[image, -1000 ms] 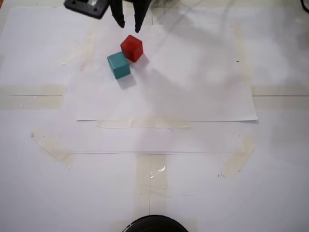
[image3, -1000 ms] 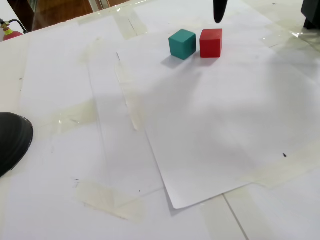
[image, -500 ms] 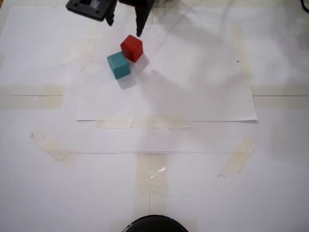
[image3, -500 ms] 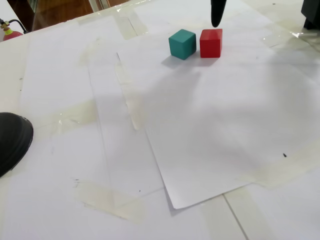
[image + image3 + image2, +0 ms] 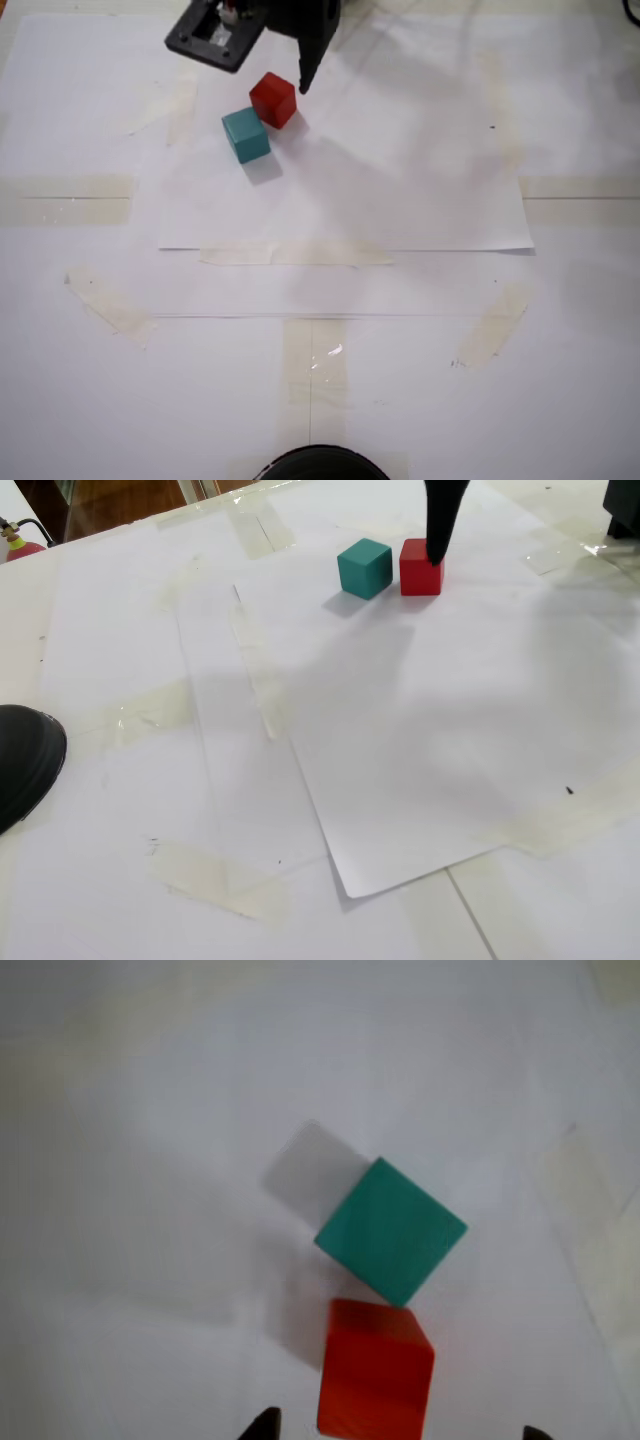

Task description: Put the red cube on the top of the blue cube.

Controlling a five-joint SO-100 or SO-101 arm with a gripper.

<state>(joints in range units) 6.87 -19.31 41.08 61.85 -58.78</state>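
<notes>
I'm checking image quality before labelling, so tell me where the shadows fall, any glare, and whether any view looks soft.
Wrist view: slightly soft; the matte teal cube throws a pale shadow to its upper left, beside the matte red cube. Top-down fixed view: the teal cube's shadow falls below it, with glare on the shiny clear tape. Angled fixed view: sharp, a broad faint shadow on the white paper sheet.

**Operator:** What does the wrist view show you?

**Technician:** You see the red cube [image 5: 376, 1380] at the bottom centre, resting on white paper [image 5: 150, 1210]. The blue cube [image 5: 391, 1231] sits just above it in the picture, turned at an angle, one corner meeting the red cube's top edge.

**Operator:** And the fingers?

**Technician:** You see two dark fingertips [image 5: 263, 1425] at the bottom edge, spread apart, one either side of the red cube, neither touching it.
</notes>
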